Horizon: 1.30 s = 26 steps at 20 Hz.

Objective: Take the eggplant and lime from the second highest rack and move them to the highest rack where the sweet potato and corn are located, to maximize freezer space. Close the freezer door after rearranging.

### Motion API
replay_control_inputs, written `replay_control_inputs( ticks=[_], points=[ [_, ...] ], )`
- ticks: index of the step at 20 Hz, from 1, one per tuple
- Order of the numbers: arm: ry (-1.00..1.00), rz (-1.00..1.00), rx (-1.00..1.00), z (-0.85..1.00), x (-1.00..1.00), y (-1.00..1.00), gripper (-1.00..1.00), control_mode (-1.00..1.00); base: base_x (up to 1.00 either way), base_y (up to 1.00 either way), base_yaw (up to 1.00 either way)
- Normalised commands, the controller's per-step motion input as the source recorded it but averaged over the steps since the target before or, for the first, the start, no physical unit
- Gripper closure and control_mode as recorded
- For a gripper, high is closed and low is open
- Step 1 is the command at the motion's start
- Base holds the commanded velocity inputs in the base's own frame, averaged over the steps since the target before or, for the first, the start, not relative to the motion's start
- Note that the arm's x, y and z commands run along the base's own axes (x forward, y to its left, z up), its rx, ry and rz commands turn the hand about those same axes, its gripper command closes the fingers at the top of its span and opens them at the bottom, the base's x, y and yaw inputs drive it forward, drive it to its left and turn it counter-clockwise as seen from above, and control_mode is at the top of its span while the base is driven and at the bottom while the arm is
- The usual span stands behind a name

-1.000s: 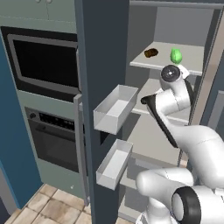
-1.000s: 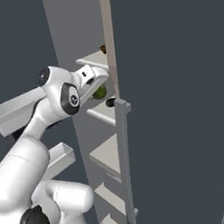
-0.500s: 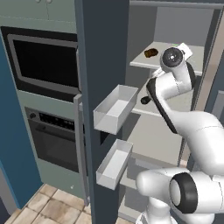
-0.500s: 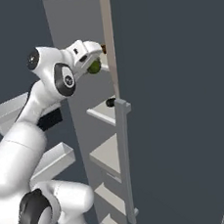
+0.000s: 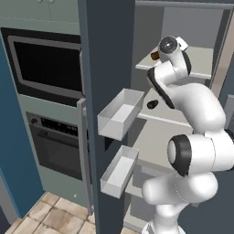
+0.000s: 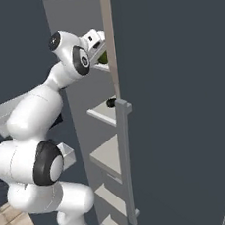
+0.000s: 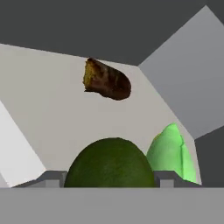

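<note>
Arm point(image 5: 183, 98) reaches into freezer point(image 5: 183, 27) top shelf point(image 5: 201, 61); small dark object point(image 5: 152, 104) on second shelf; freezer door point(image 5: 107, 68) open.

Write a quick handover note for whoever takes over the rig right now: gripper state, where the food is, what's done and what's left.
Gripper: jaws shut on the lime, held over the freezer's top rack.
Sweet potato lies further back on that rack; corn lies beside the lime.
A small dark item, likely the eggplant, sits on the second rack.
Done: lime lifted to top-rack level.
Left: release the lime, move the eggplant up, close the freezer door, which stands open.
</note>
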Motion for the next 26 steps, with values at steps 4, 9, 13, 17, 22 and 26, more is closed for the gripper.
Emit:
replay_control_inputs(
  ticks=[4,9,13,17,22,26],
  points=[
    [0.01,0.00,0.00,-0.08,0.83,-0.31,1.00,-1.00,0.00,0.00,0.00],
    [0.00,0.00,0.00,-0.34,0.64,-0.37,1.00,-1.00,0.00,0.00,0.00],
    [0.00,0.00,0.03,-0.41,0.67,-0.50,1.00,-1.00,0.00,0.00,0.00],
    [0.00,0.00,0.07,-0.45,0.53,-0.47,-1.00,-1.00,0.00,0.00,0.00],
    [-0.11,0.00,0.05,-0.52,0.34,-0.46,-1.00,-1.00,0.00,0.00,0.00],
    [-0.52,0.00,0.00,-0.36,-0.07,-0.10,-1.00,-1.00,0.00,0.00,0.00]
  ],
)
